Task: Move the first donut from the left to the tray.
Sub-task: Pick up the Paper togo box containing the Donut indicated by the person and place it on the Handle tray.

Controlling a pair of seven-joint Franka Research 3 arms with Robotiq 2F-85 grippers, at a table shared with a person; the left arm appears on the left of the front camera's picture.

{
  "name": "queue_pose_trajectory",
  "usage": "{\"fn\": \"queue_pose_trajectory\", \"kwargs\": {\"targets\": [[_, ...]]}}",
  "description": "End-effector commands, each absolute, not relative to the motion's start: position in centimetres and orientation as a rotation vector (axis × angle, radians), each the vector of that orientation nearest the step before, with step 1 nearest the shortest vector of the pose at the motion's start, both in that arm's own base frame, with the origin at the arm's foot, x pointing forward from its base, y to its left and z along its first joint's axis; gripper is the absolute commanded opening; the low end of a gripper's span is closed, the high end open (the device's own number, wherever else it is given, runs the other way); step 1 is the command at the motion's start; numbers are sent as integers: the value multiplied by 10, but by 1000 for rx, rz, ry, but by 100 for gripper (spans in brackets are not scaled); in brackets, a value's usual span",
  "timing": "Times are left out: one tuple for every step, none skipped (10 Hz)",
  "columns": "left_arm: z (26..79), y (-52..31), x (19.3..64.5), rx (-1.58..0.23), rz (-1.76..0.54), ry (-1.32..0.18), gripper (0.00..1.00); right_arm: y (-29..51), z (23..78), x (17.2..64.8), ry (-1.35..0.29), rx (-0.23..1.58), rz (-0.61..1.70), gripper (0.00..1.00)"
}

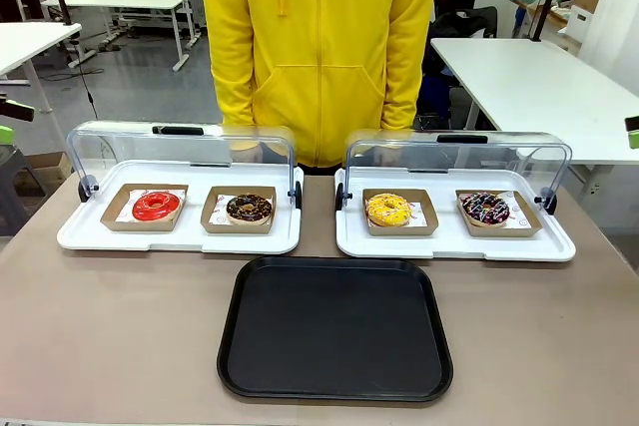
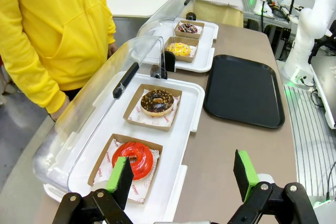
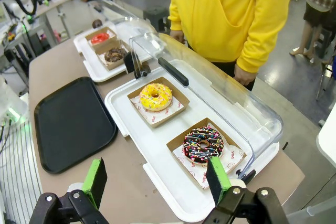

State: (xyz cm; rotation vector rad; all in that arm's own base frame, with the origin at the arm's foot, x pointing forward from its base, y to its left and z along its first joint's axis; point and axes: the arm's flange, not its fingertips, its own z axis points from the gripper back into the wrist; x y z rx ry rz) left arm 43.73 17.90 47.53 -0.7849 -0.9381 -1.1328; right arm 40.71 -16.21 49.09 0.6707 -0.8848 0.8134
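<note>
The red donut (image 1: 157,206) sits in its cardboard holder (image 1: 115,216) at centre left of the front view. It is the leftmost of four, on a white display tray (image 1: 180,238) whose clear lid (image 1: 120,147) stands tipped open behind it. The black tray (image 1: 334,331) lies bare at lower centre, just in front of the two display trays.

In the left wrist view our left gripper (image 2: 182,172) hangs over the near end of that display tray. Its jaws are wide apart, with one pad (image 2: 122,174) above the holder's edge and the other out over the table. Our right gripper (image 3: 156,178) is also spread open and empty, near the sprinkled donut (image 3: 203,144).

We judge the grasp to be the main risk. The glaze looks slick and soft, so pinching the ring itself could smear or crush it. The holder is shallow, so if we take it by one wall it may tilt and let the donut slide off its paper. The chocolate donut (image 1: 249,209) lies just beside it, and a wide approach could nudge that holder. The raised lid overhangs the back of the display tray, so a steep reach from above could knock it. A low lift could catch the holder on the display tray's rim or the black tray's rim.
</note>
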Motion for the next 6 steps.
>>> {"fn": "queue_pose_trajectory", "kwargs": {"targets": [[475,178,436,-798,-1136,-949,100,-161,492,409,-909,678,822,100],[475,178,436,-798,-1136,-949,100,-161,492,409,-909,678,822,100],[475,178,436,-798,-1136,-949,100,-161,492,409,-909,678,822,100],[475,178,436,-798,-1136,-949,100,-161,492,409,-909,678,822,100],[475,178,436,-798,-1136,-949,100,-161,492,409,-909,678,822,100],[475,178,436,-798,-1136,-949,100,-161,492,409,-909,678,822,100]]}}
